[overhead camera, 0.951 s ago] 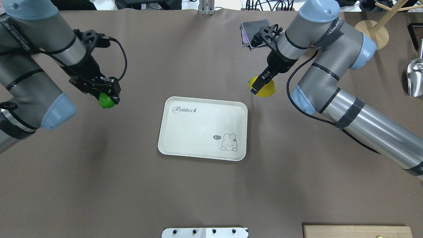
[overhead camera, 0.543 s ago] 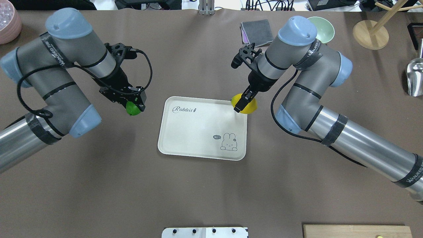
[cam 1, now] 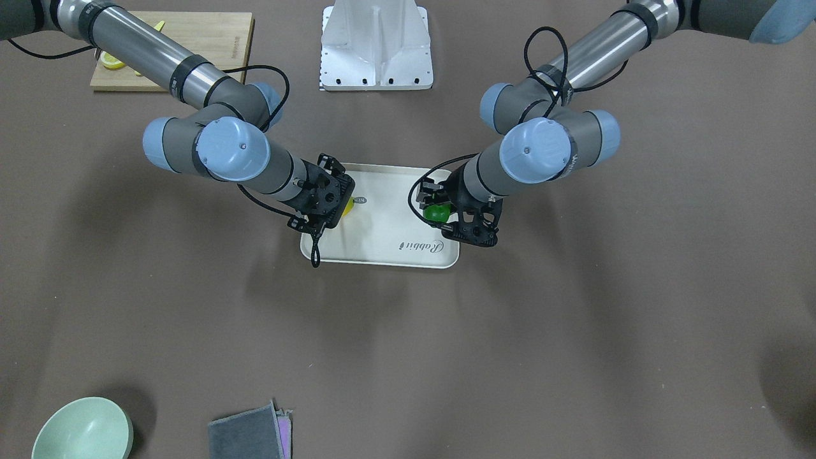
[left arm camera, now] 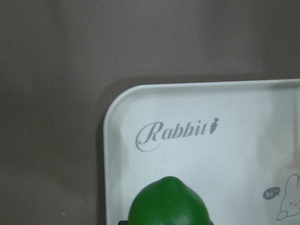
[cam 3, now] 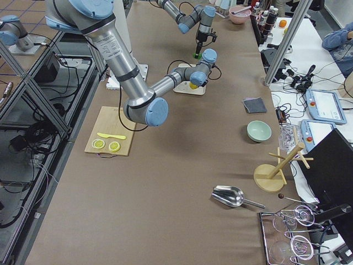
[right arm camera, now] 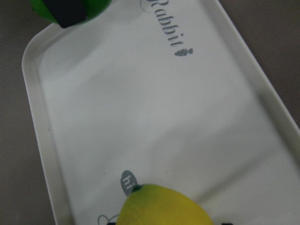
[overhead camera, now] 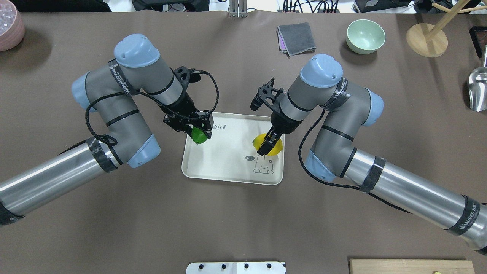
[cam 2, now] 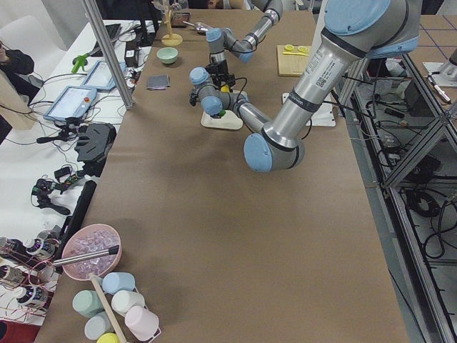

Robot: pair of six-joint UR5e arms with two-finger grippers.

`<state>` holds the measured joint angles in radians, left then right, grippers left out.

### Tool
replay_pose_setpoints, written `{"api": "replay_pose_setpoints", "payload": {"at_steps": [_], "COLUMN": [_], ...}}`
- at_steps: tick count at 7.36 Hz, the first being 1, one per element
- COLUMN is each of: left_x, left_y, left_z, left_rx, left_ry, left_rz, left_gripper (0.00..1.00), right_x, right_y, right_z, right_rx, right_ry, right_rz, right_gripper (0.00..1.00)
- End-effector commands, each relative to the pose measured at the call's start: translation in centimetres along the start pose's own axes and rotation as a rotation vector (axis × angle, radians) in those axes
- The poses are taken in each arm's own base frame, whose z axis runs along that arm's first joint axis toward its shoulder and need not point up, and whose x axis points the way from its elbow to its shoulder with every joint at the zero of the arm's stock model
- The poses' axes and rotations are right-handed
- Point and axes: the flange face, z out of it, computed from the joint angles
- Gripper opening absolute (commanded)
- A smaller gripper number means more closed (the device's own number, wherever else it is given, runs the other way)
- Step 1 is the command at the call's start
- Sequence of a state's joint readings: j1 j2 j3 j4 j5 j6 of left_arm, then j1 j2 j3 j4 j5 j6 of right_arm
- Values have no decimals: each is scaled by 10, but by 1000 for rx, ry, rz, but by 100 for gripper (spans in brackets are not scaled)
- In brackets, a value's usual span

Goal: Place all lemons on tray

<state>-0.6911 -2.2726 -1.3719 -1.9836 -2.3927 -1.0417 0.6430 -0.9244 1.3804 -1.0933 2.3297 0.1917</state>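
Observation:
The cream tray with "Rabbit" script lies at mid-table. My left gripper is shut on the green lemon and holds it over the tray's far left corner. My right gripper is shut on the yellow lemon and holds it over the tray's right side, near the rabbit drawing. The left wrist view shows the green lemon above the tray. The right wrist view shows the yellow lemon above the tray. I cannot tell whether either lemon touches the tray.
A green bowl, a grey cloth, a wooden stand and a metal scoop are at the far right. A pink bowl is far left. A wooden cutting board holds lemon slices.
Both arms have swung inward from the table's sides, each carrying its lemon. The green lemon and the yellow lemon are now over the tray.

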Motion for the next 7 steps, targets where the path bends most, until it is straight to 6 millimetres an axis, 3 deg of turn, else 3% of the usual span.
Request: {"api": "replay_pose_setpoints", "payload": {"at_steps": [1, 2, 4, 5, 7], "left_x": [18, 22, 23, 24, 23], "left_y": [3, 1, 3, 5, 5], "left_z": [13, 14, 18, 21, 18], "left_rx": [13, 25, 36, 38, 42], "left_ry": [-9, -15, -24, -27, -24], "left_rz": [18, 21, 24, 28, 34], "left_gripper": [0, 0, 98, 98, 98], "right_x": [12, 22, 46, 55, 98], "right_y": [-1, -4, -8, -9, 8], "right_z": [-10, -25, -69, -82, -135], "right_rx": [8, 23, 51, 64, 100], "right_ry": [9, 18, -12, 0, 15], "right_rz": [14, 27, 56, 64, 118], "right_gripper": [100, 100, 100, 100, 100]}}
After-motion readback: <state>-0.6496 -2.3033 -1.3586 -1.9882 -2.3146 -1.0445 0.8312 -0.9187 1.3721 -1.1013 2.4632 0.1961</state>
